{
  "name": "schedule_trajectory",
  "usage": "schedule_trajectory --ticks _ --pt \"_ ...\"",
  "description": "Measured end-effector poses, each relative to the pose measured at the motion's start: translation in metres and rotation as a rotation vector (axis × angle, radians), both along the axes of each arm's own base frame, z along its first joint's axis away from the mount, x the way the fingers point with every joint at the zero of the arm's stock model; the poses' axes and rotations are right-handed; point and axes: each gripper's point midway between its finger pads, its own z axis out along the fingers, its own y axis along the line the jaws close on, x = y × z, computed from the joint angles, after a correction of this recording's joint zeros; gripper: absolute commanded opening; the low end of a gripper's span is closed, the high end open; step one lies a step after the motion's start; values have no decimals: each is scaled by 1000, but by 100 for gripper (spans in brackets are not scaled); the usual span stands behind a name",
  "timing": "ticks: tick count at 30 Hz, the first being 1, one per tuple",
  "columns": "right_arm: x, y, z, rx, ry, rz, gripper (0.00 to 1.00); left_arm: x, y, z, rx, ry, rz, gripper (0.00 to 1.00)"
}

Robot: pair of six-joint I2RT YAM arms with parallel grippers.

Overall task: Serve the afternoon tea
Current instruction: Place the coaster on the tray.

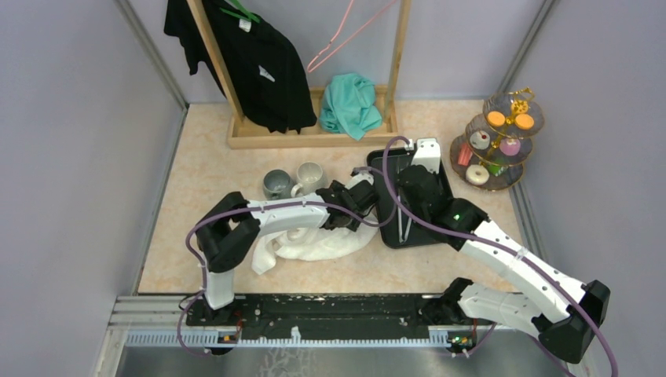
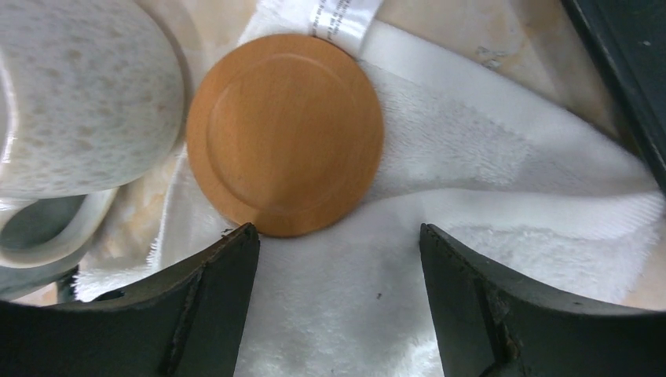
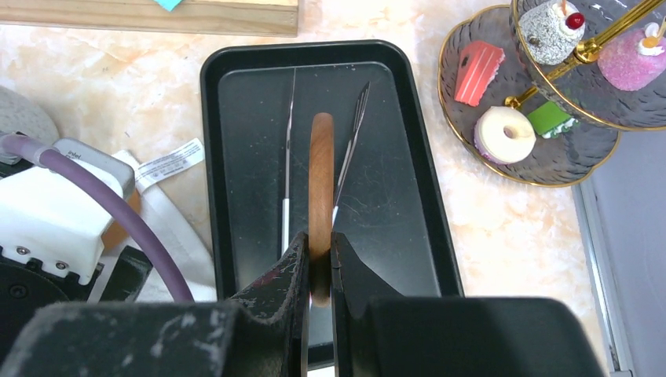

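Now, coaster-laying: our left gripper (image 2: 336,236) gaped empty, coaster (image 2: 284,133) at eleven o'clock; right gripper (image 3: 320,243) pinched a disc (image 3: 320,173) edge-on, perhaps another; next we needed it flat.

Three-tier stand (image 1: 497,141): clear glass, gold frame, upright, just right of the black tray (image 3: 393,196).
Top tier: two orange discs (image 1: 495,118).
Middle tier: cherry-topped speckled cake (image 3: 547,27), pink sweet (image 3: 628,59).
Bottom tier: red piece (image 3: 479,71), white doughnut (image 3: 504,133), green piece (image 3: 550,118).
Grey mug (image 1: 276,184): upright, well left of the tray.
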Motion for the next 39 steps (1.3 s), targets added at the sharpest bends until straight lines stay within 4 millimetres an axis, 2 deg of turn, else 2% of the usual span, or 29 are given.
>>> schedule_trajectory --ticks 14,21,30,39 --pt "0 3 0 18 -1 7 0 12 10 4 73 -122 16 81" --pt "2 6 1 36 -8 9 0 17 11 -4 97 -148 15 81" --pt "1 6 -4 37 1 6 0 21 6 -11 91 -171 -15 62" --pt "0 6 -4 47 1 2 0 17 0 -13 83 -172 -54 54"
